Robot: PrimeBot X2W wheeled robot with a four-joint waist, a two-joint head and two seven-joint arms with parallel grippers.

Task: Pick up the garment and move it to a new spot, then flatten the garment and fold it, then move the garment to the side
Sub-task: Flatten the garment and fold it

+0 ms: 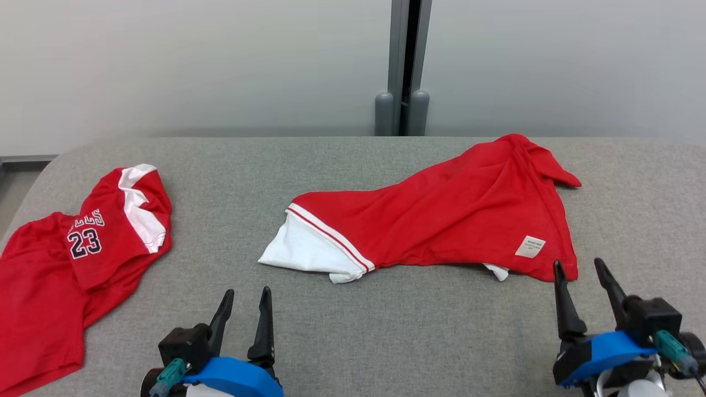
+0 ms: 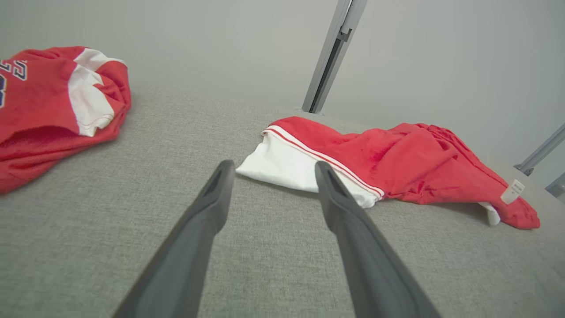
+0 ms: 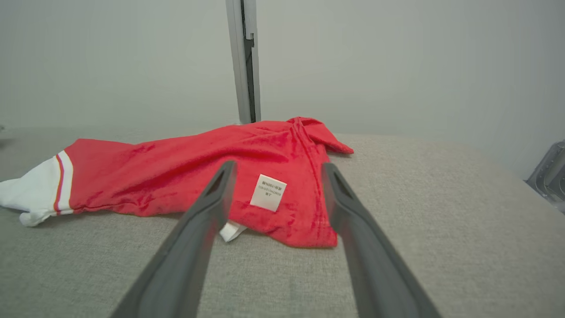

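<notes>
Head view: garment crumpled on grey table, just in front of grey post, trailing right of it. Left gripper and right gripper both spread wide, holding nothing, well nearer than post.

Risk: right fingers catch single layer or white label; cloth would bunch, not lift clean.

Numbered jersey far left of post; dragging that way could tangle.

Table's far edge close below post; open room on near side.

Left tool and right tool — 2 tapered dark fingers each, blue collar, teal connector.
</notes>
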